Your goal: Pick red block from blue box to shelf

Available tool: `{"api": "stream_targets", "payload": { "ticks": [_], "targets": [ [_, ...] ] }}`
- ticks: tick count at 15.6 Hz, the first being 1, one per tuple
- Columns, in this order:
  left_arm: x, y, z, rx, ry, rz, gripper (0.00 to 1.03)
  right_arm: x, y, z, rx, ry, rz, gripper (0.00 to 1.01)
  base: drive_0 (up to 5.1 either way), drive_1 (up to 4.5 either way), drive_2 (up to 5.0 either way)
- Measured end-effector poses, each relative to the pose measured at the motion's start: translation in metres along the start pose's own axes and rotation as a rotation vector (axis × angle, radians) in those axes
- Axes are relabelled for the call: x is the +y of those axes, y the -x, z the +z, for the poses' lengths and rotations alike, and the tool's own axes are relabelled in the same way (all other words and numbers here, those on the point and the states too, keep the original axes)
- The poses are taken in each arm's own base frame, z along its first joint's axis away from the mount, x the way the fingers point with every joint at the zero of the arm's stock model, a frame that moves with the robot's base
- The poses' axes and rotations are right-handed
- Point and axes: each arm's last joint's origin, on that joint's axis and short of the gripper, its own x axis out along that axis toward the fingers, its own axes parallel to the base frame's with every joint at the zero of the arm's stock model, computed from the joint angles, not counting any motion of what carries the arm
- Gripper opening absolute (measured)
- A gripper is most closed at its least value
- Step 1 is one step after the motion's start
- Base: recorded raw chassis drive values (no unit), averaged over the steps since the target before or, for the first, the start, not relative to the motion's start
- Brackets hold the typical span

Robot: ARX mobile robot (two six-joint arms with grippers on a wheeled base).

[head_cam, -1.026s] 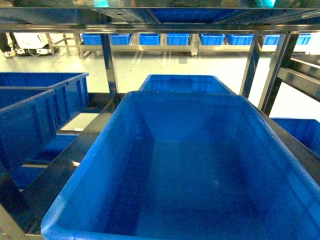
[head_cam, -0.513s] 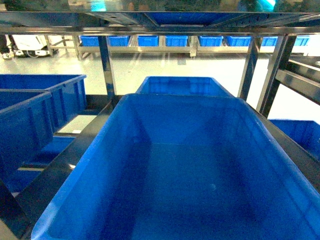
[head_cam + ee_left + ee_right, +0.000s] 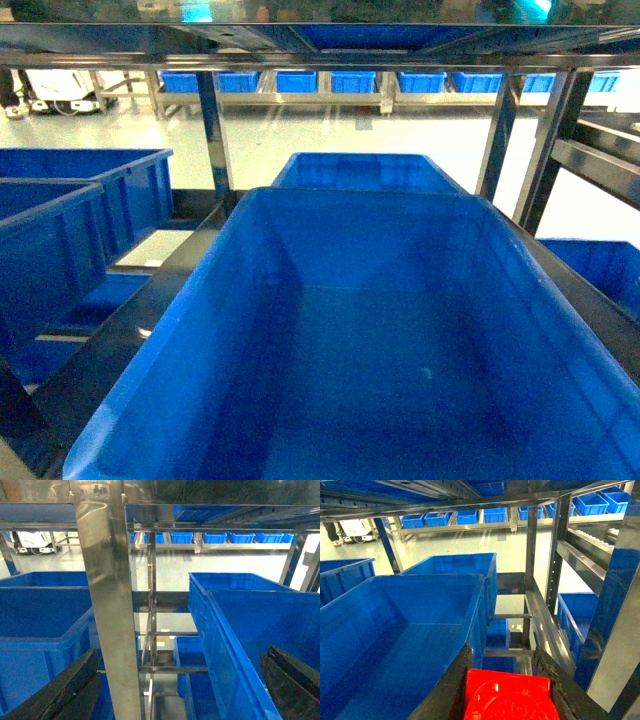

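Note:
The red block [image 3: 507, 697] fills the bottom of the right wrist view, its round stud facing the camera. My right gripper [image 3: 504, 660] is shut on it, a black finger pressed to each side. It hangs beside the right rim of a big dark blue crate [image 3: 395, 630] on the steel shelf [image 3: 530, 555]. My left gripper [image 3: 181, 680] is open and holds nothing. One shelf upright [image 3: 107, 605] stands ahead of it. Neither gripper shows in the head view. The blue box is in view.
The big crate [image 3: 370, 195] sits on the shelf tier right ahead, with a second crate [image 3: 365, 165] behind it. Ribbed dark blue crates [image 3: 90, 200] stand at the left and one [image 3: 600, 260] lower right. A top rail [image 3: 300, 50] runs overhead.
The head view has shifted slightly, so the big crate sits a little lower in the frame. Over the last half second almost nothing has moved.

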Motion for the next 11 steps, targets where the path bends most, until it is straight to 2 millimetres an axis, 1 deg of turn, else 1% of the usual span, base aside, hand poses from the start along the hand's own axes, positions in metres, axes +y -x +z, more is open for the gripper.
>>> {"api": "stream_targets", "payload": {
  "ticks": [11],
  "targets": [
    [0.0000, 0.0000, 0.0000, 0.000, 0.000, 0.000, 0.98, 0.0000, 0.0000, 0.0000, 0.000, 0.000, 0.000, 0.29, 0.0, 0.00, 0.0]
  ]
}}
